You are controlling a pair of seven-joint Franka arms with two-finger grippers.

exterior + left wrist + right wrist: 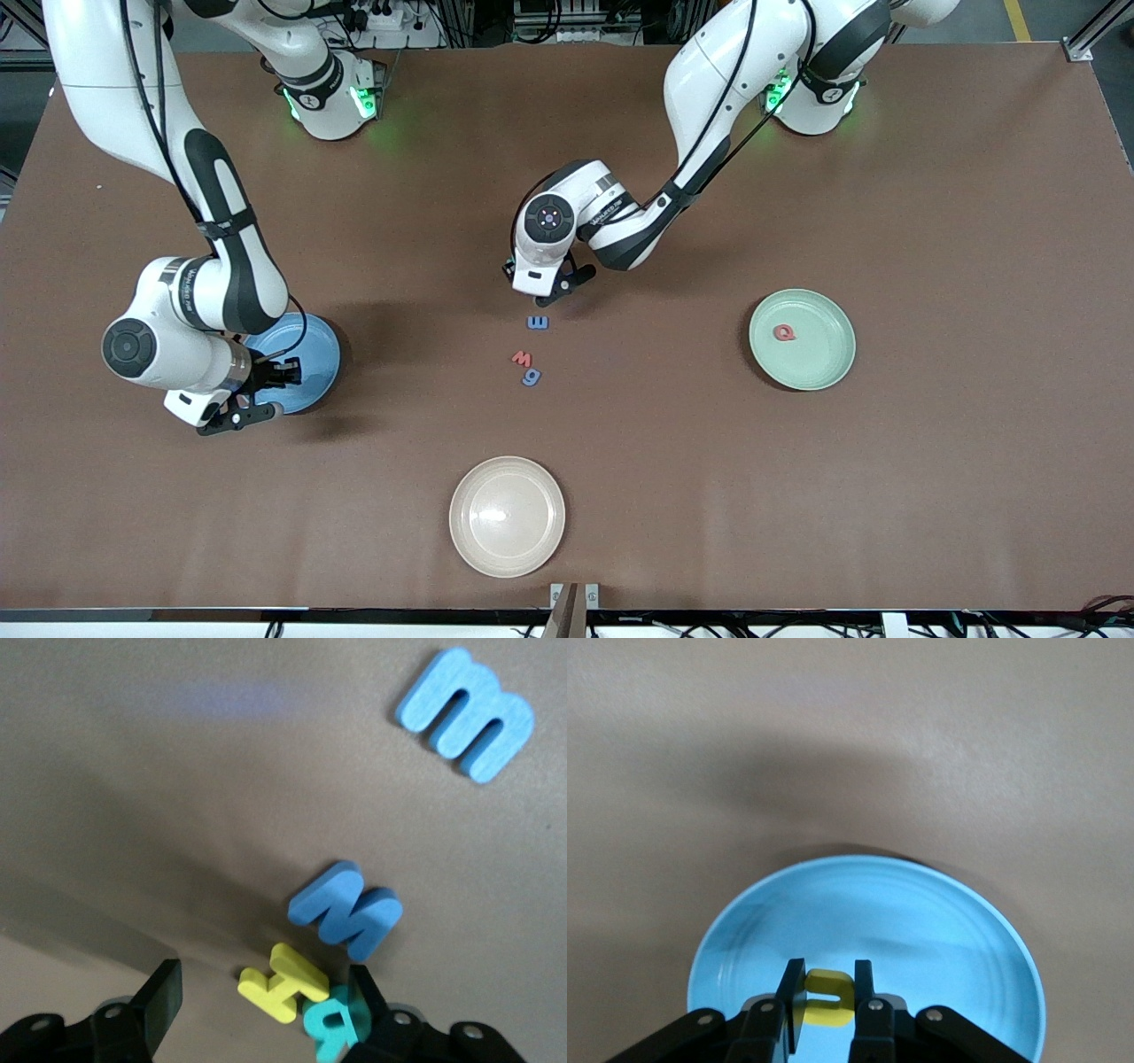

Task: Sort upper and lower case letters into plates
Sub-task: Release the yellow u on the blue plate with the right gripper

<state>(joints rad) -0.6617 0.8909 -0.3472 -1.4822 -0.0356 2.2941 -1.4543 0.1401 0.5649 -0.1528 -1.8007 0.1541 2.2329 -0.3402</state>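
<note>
Right wrist: yellow letter (828, 998) between fingers.

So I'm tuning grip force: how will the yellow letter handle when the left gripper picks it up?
The yellow letter looks like thick foam: probably light and slightly squashy. It lies flat against a teal letter, so closing fingers may nudge both.

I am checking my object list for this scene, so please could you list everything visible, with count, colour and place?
Round plastic plates: three; sky blue plate toward the right arm's end, mint green plate toward the left arm's end, beige plate nearest the front camera.
Foam letters on the table: six, mid-table; blue m, red w, blue g, blue angular letter, yellow H, teal R.
Red Q: one, in the mint green plate.
Small yellow letter: one, over the sky blue plate.
Left gripper: fingers open, over yellow H.
Right gripper: fingers opening around the small yellow letter.
</note>
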